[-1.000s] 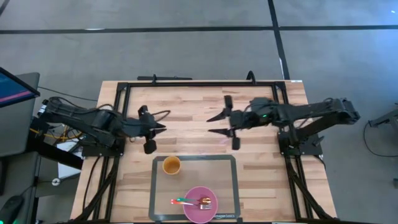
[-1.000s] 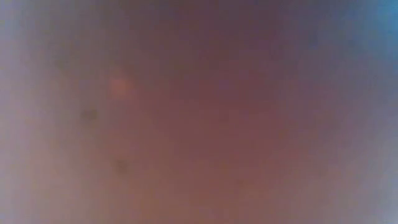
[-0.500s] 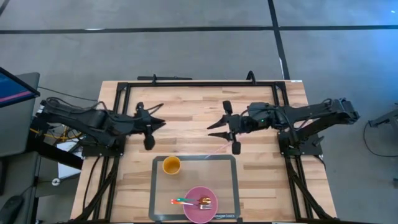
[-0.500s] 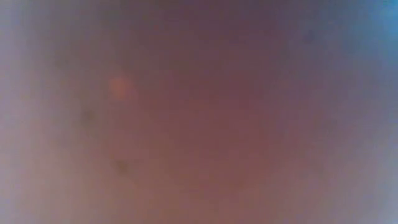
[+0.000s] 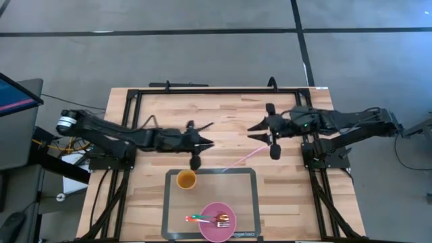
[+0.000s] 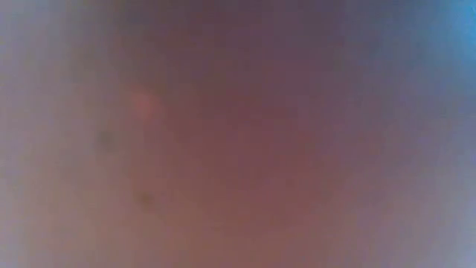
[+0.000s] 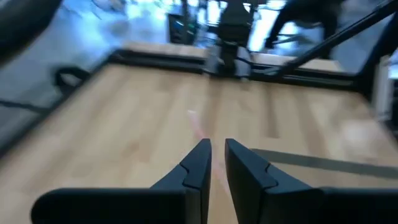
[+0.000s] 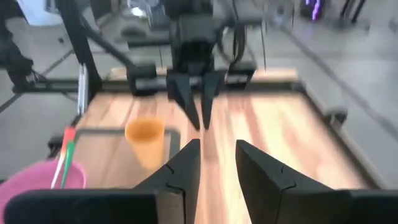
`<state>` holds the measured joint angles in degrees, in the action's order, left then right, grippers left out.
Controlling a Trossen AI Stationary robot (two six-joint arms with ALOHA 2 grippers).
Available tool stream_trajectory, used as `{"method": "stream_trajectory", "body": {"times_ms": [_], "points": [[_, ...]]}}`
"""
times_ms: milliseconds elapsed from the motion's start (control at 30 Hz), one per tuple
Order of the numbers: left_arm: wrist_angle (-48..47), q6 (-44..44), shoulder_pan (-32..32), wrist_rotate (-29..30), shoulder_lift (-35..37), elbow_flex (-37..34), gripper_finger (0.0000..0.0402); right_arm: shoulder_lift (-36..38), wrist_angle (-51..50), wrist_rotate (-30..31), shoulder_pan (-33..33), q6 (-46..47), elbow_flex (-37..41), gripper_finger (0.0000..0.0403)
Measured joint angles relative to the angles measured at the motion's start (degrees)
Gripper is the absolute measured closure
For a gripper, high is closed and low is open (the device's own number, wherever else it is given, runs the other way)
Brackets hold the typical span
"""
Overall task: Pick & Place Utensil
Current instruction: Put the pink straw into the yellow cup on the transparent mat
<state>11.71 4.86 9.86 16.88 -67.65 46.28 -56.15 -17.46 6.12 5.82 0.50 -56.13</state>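
A thin pink utensil [image 5: 240,160] lies slantwise on the wooden table, its near end at the grey mat's far edge; the left wrist view shows the utensil [image 7: 198,127] just ahead of my fingers. My left gripper [image 5: 210,142] reaches over the table's middle, a little left of the utensil, with its fingers [image 7: 217,163] narrowly open and touching nothing. My right gripper [image 5: 250,133] hovers above and right of the utensil, open [image 8: 217,163] and empty. The low view shows only a blur.
On the grey mat [image 5: 251,202] stand an orange cup [image 5: 186,179] and a pink bowl [image 5: 217,221] with a fork and a red-green handled utensil [image 5: 202,218] in it. The right wrist view also shows the cup [image 8: 145,140] and bowl [image 8: 37,186]. A black frame [image 5: 216,90] edges the table.
My left arm has stretched toward the table's right, from the left side to the middle, ending close to the pink utensil. My right gripper has drawn back toward the table's right edge, away from the centre. The utensil, cup and bowl have stayed put.
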Motion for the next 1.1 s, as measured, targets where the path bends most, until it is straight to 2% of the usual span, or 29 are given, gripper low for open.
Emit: {"method": "stream_trajectory", "body": {"times_ms": [100, 200, 433, 667, 867, 1100], "points": [[5.4, 6.1, -3.5, -8.3, -5.7, 0.0, 0.0353, 1.3, 1.3, 0.1, 0.0, 4.1, 5.6, 0.0308], [8.6, 7.9, -5.9, -12.5, -10.0, 0.0, 0.0353, 1.9, 2.1, 0.2, 0.0, 8.4, 10.2, 0.0308], [8.8, 7.9, -8.2, -12.8, -10.6, 0.0, 0.0353, -1.2, -7.4, 0.2, 1.0, 8.5, 16.0, 0.0308], [8.9, 7.9, -8.1, -12.9, -7.0, 0.0, 0.0353, -11.1, -14.9, 1.5, -2.2, 11.8, 18.2, 0.0308], [8.9, 7.8, -7.9, -12.9, -4.0, 0.0, 0.0353, -20.0, -14.2, 1.5, -4.7, 8.6, 18.2, 0.0308], [8.9, 7.1, -7.9, -12.9, -2.7, 0.0, 0.0353, -25.8, -12.5, 1.3, -6.5, 6.6, 18.2, 0.0308]]}}
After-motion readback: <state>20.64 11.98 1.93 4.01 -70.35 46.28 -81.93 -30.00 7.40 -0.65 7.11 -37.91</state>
